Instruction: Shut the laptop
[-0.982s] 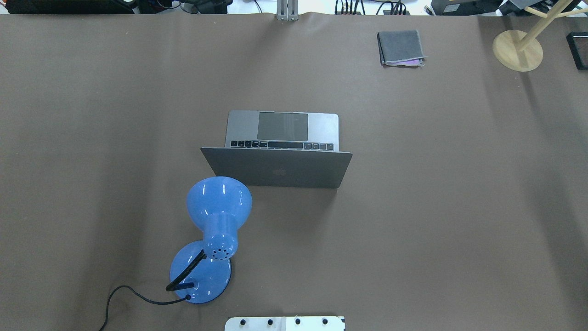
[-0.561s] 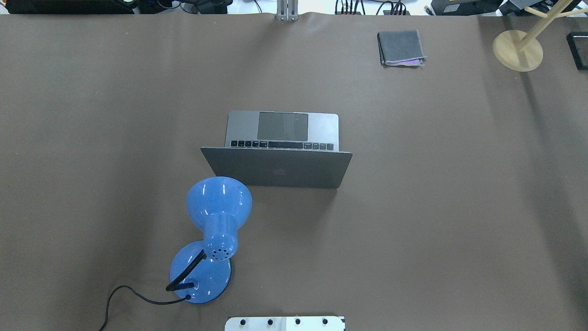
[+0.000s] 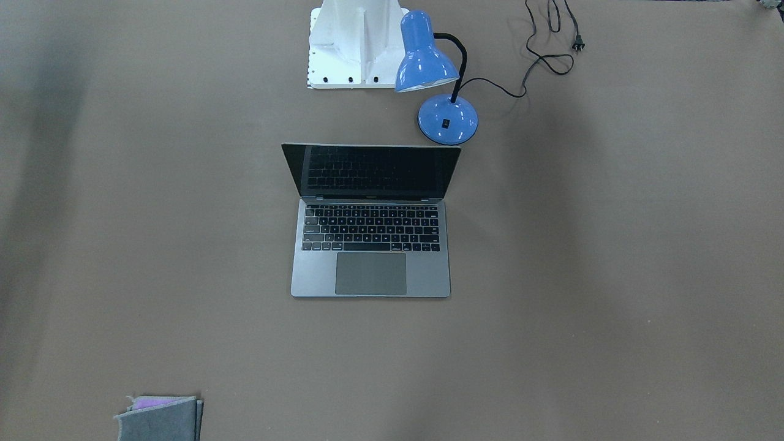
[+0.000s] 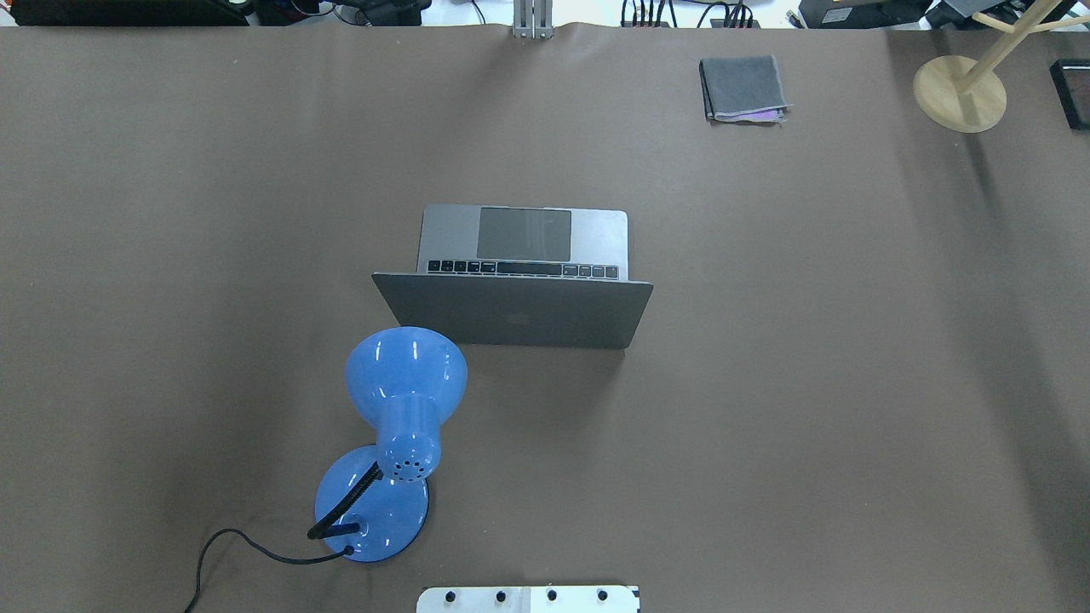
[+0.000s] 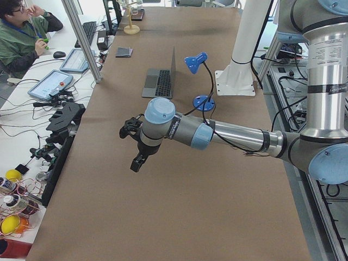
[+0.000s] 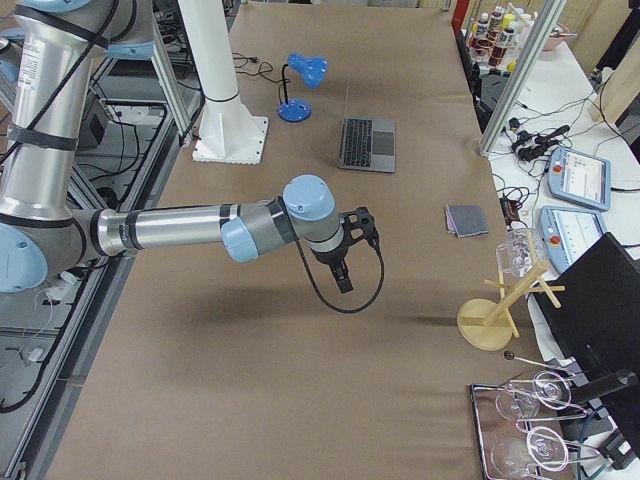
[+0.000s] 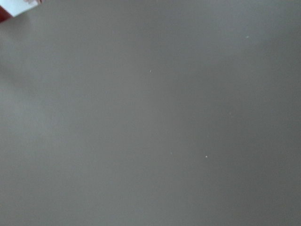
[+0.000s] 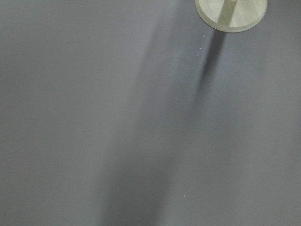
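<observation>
The left gripper [image 5: 137, 162] and the right gripper [image 6: 343, 280] are hanging over bare table [image 4: 851, 383], well apart from the laptop [image 4: 511, 311]. They are showing only in the side views, so I cannot tell how wide either claw is standing. The laptop is sitting mid-table with its lid open and a blue desk lamp [image 4: 400, 400] at its 7 o'clock in the overhead view. Closing is not yet beginning, so the approach and the whole lid push are remaining.
</observation>
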`<state>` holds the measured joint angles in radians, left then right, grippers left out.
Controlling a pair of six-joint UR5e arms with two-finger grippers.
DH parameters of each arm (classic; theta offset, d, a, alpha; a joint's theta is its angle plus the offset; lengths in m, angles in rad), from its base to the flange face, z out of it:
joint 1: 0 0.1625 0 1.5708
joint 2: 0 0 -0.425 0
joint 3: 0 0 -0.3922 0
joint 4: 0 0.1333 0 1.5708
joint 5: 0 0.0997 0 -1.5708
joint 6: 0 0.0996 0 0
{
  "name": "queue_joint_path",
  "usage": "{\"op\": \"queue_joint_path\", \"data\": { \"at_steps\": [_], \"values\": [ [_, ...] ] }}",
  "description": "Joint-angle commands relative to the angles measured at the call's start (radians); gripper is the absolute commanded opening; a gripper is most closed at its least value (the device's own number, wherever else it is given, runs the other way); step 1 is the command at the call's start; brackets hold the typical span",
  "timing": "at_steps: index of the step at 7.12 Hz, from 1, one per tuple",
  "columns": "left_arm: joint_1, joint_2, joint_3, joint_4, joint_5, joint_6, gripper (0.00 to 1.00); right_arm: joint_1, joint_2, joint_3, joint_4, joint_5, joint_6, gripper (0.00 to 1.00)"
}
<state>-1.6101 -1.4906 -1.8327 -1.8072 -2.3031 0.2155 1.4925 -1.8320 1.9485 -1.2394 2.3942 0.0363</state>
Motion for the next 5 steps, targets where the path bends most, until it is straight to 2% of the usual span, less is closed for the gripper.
{"op": "queue_joint_path", "data": {
  "at_steps": [1,2,3,5],
  "values": [
    [0.002,-0.020,-0.004,-0.032,-0.074,-0.033,0.98,-0.001,0.005,0.022,0.012,0.034,0.090,1.00],
    [0.006,-0.031,-0.004,-0.082,-0.187,-0.051,0.98,-0.015,0.011,0.050,0.038,0.071,0.196,1.00],
    [0.033,-0.058,-0.005,-0.160,-0.237,-0.141,0.98,-0.067,0.013,0.093,0.058,0.069,0.329,1.00],
    [0.135,-0.074,-0.008,-0.361,-0.246,-0.482,0.98,-0.206,0.039,0.192,0.058,0.008,0.607,1.00]
  ]
}}
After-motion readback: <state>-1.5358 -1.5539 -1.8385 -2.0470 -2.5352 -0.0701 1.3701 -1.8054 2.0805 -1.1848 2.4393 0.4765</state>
